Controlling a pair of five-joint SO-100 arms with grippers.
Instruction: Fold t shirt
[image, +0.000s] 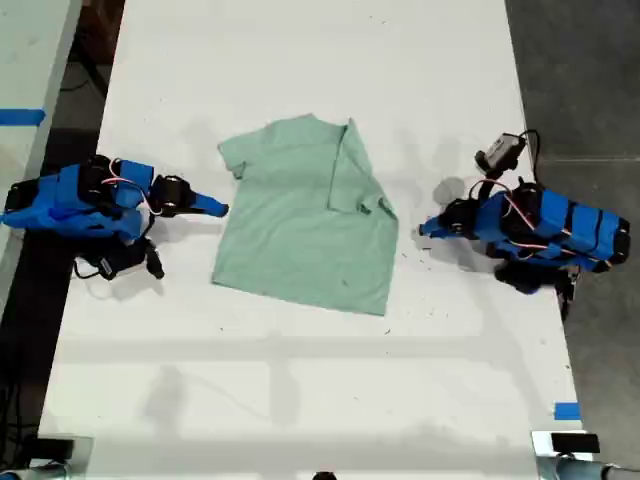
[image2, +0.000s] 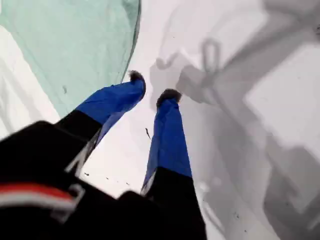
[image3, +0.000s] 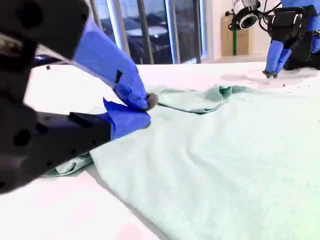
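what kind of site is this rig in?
Likely a lab or workshop: white table marked with blue tape, bare grey floor, large glass windows behind the t shirt.

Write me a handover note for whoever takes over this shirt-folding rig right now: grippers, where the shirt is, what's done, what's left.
My first gripper: open, empty, over bare table just off the shirt's edge on the exterior view's right.
My second gripper: looks shut, no cloth seen in it, at the shirt's edge on the exterior view's left.
Shirt: lying mid-table.
Done: the side on the exterior view's right looks folded in as a flap.
Left: probably the other side, then the remaining folds.
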